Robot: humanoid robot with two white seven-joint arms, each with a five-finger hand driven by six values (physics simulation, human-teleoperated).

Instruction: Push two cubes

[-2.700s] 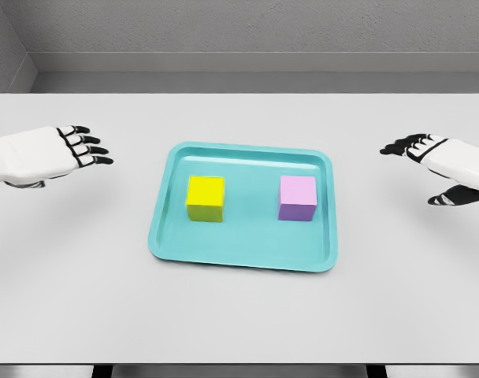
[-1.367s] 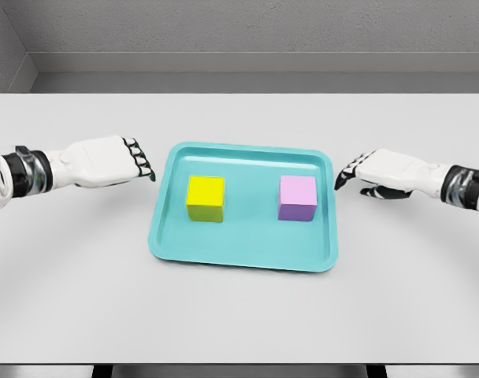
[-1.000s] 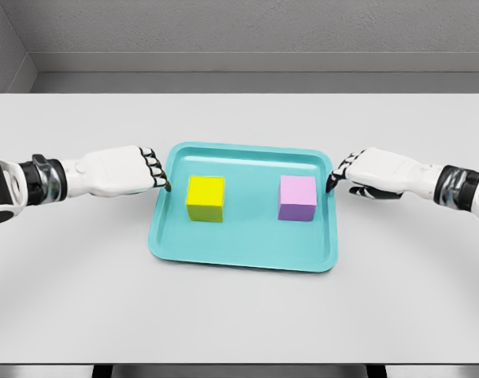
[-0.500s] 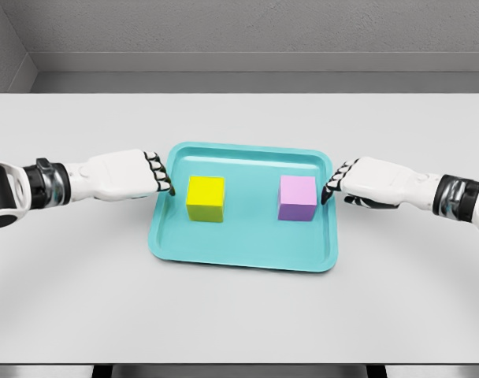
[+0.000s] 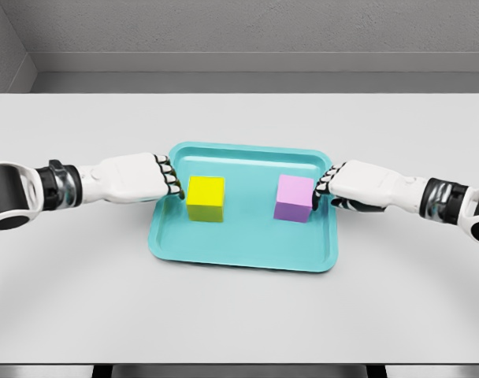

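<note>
A yellow cube (image 5: 206,198) stands in the left half of a teal tray (image 5: 243,252), and a pink cube (image 5: 295,198) stands in its right half. My left hand (image 5: 175,187) reaches over the tray's left rim, its curled fingertips against the yellow cube's left face. From the other side my right hand (image 5: 321,189) crosses the right rim, with curled fingertips touching the pink cube's right face. Neither hand holds anything.
The tray lies in the middle of a white table (image 5: 239,315). A grey wall (image 5: 239,31) runs behind the table's far edge.
Both hands have moved inward over the tray rims to the cubes. The pink cube has shifted slightly left; the yellow cube looks unmoved.
</note>
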